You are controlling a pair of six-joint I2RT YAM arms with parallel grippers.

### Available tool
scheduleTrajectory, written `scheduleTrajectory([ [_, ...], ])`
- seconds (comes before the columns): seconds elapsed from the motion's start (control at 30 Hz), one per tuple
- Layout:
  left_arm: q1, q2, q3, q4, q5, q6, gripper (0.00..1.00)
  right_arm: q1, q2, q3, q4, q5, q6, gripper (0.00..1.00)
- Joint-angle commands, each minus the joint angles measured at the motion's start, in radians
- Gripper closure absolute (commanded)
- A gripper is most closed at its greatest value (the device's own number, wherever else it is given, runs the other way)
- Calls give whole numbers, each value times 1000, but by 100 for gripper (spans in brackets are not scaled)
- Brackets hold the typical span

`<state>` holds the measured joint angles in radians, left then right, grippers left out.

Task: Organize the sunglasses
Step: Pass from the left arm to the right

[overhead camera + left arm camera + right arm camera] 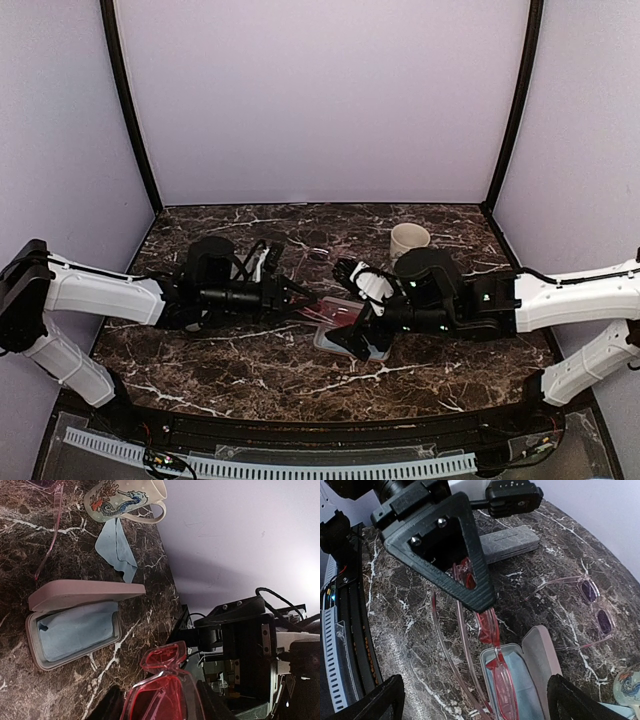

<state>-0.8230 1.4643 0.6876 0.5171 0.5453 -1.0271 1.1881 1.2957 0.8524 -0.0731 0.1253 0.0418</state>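
Observation:
My left gripper (303, 300) is shut on the red-pink sunglasses (335, 312). It holds them tilted, in the air above the open pink case (540, 650) lined with a blue cloth. In the left wrist view the red frame (167, 680) sits between my left gripper's dark fingers (215, 705). Its temples are unfolded (447, 655). My right gripper (477, 705) is open and empty, hovering above the case and the glasses. The thin-framed pair with dark lenses (592, 605) lies flat on the table beyond the case.
A closed grey case (512, 542) lies behind the left gripper. A seahorse mug (125, 500) stands at the back, also in the top view (408, 240). A loose blue cloth (117, 547) lies beside it. The tabletop is dark marble (250, 370).

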Motion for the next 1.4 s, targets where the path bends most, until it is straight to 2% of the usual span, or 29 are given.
scheduleTrajectory([
  [0.0,1,-41,16,-1,39,26,77,-51,33,16,-13,-182,25,0],
  [0.23,-9,-48,26,-14,63,49,77,-77,115,70,-61,-196,-20,2],
  [0.37,-15,-49,27,-23,64,55,78,-79,151,109,-77,-207,-43,9],
  [0.6,-26,-36,33,-26,69,60,78,-79,186,158,-112,-204,-69,30],
  [1.0,-30,-29,34,-35,74,69,78,-79,201,173,-123,-213,-74,48],
  [1.37,-31,-12,33,-37,75,68,77,-79,198,180,-134,-207,-79,59],
])
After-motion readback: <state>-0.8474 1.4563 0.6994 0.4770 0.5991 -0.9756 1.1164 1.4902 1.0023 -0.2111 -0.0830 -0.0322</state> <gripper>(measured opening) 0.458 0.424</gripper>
